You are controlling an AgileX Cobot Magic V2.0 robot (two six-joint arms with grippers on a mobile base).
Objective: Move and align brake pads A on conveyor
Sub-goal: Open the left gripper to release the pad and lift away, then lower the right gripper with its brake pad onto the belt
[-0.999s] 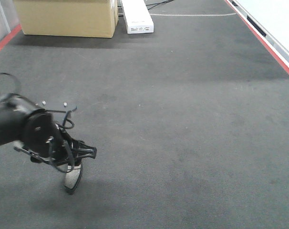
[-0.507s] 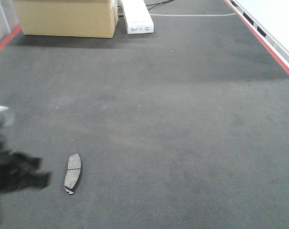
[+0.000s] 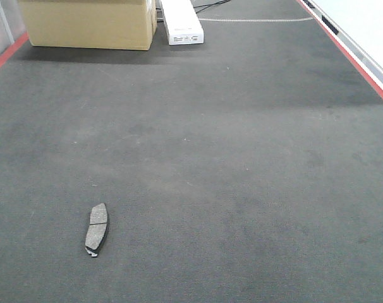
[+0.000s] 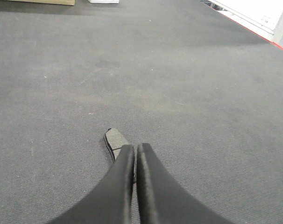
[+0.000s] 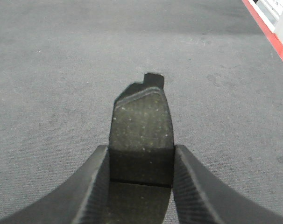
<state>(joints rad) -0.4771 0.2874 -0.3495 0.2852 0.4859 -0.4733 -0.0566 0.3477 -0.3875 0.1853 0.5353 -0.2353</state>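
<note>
Front view: one brake pad (image 3: 97, 230) lies flat on the conveyor (image 3: 242, 158), friction face up, in the near left part of the dark felt-like surface. Its long axis runs roughly away from the camera with a slight tilt, and a thin cross groove shows on the face. It stands well apart from everything else. At the far end of the conveyor sit a cardboard box (image 3: 87, 24) and, just beside it to the right, a white box (image 3: 182, 22). A red strip (image 3: 349, 53) runs along the right edge. No arm appears in this view.

Left wrist view: the left claw (image 4: 134, 148) has its fingers pressed together with nothing between them. The same pad (image 4: 114, 139) lies just past the fingertips, its near end hidden behind them; they are not touching it.

Right wrist view: the right claw (image 5: 140, 154) clamps a second brake pad (image 5: 142, 116) between its fingers, speckled face toward the camera, above the conveyor (image 5: 48, 70).
</note>
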